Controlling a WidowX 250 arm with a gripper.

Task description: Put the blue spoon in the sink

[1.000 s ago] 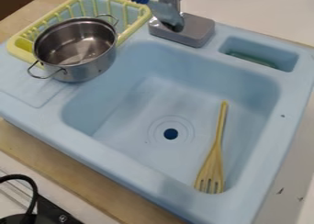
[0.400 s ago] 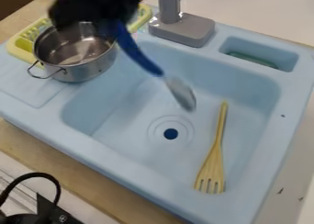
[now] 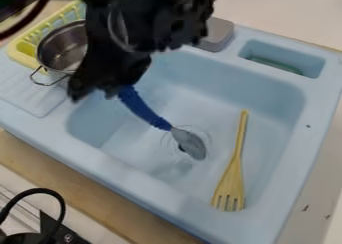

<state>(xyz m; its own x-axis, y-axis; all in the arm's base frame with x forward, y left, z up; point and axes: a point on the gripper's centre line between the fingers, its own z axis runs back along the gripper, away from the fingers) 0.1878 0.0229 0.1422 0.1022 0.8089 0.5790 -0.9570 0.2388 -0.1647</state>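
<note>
My black gripper (image 3: 107, 90) hangs over the left part of the light blue sink (image 3: 267, 163), shut on the upper end of the blue spoon's handle. The blue spoon (image 3: 143, 109) slants down to the right from it, with its grey bowl end over the drain in the middle of the basin. A faint shadow or reflection lies on the basin floor just below the bowl end. Whether the spoon touches the floor, I cannot tell.
A wooden slotted spatula (image 3: 232, 180) lies in the basin's right part. A metal pot (image 3: 60, 50), partly behind the arm, stands at the upper left by a yellow rack (image 3: 23, 53). The grey faucet base (image 3: 217, 35) is behind the gripper.
The arm has come into view from the top left. The blue spoon has moved from beside the faucet, down and across into the basin area, held in the gripper.
</note>
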